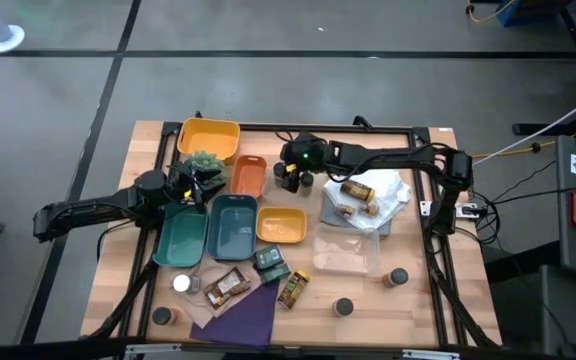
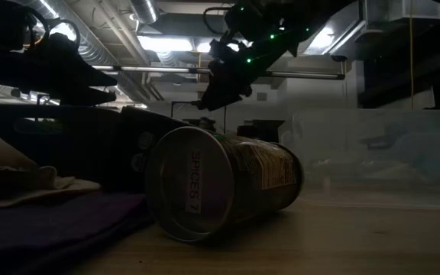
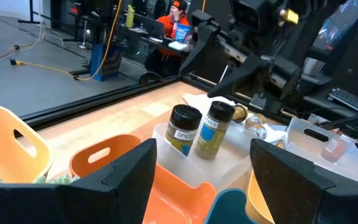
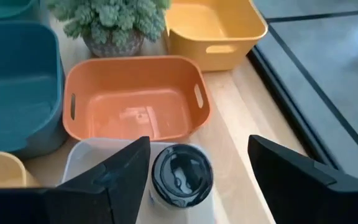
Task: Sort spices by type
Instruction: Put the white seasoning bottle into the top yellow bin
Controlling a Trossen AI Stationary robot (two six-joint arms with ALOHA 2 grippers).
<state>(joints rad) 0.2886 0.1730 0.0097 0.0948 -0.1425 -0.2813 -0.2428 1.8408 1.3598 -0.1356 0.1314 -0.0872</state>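
The right gripper hangs wide and empty over a dark-lid jar in the clear tray, at the high view's centre. Next, lift straight up so the neighbour jar stays upright. The left gripper waits wide, centre-left.

A green plant stands beside a yellow tray, orange tray and teal trays.

We see a lab: bare ducts overhead, cables across the concrete floor beside the counter.
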